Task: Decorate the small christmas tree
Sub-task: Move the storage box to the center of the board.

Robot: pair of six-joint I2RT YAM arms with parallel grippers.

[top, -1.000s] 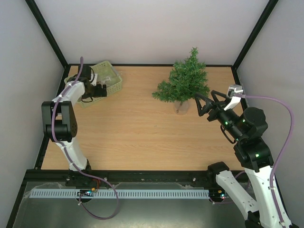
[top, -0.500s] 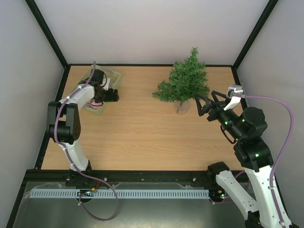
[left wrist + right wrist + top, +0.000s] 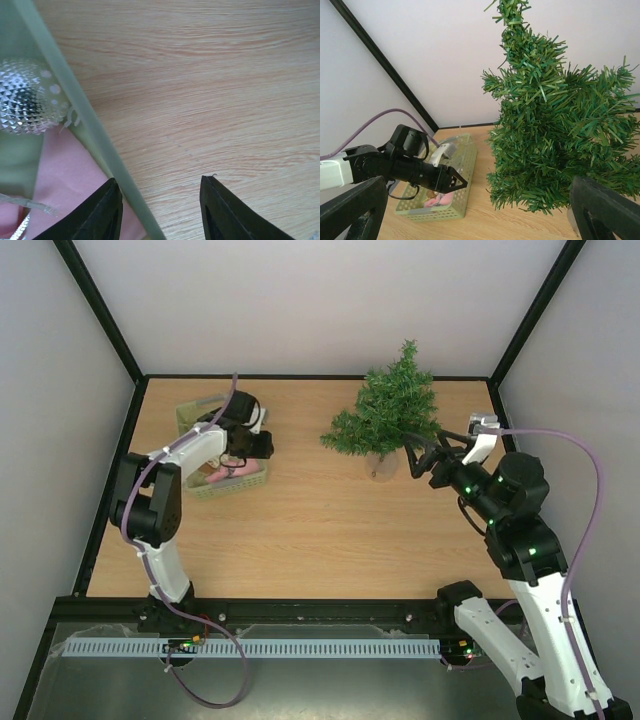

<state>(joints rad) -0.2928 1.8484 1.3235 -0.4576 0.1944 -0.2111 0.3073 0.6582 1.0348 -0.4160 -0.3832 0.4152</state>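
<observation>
While the left gripper stands about half open, its two dark fingertips straddle the side wall of the pale green basket. One tip sits inside, above a pink item, and the other sits outside, above the wooden table. We see a gap between the outer tip and the wall, so nothing is clamped. Deeper in the basket, against the same wall, lies a silver faceted bauble. From above, we find the left arm bent over the basket at the back left of the table.

On the other side, the right gripper has its fingers spread wide and holds nothing. The tips reach the lower right branches of the small christmas tree; we cannot tell whether they touch the needles. In the right wrist view the tree fills much of the right half. It stands upright on a clear stand at the back right of the table, well apart from the basket
</observation>
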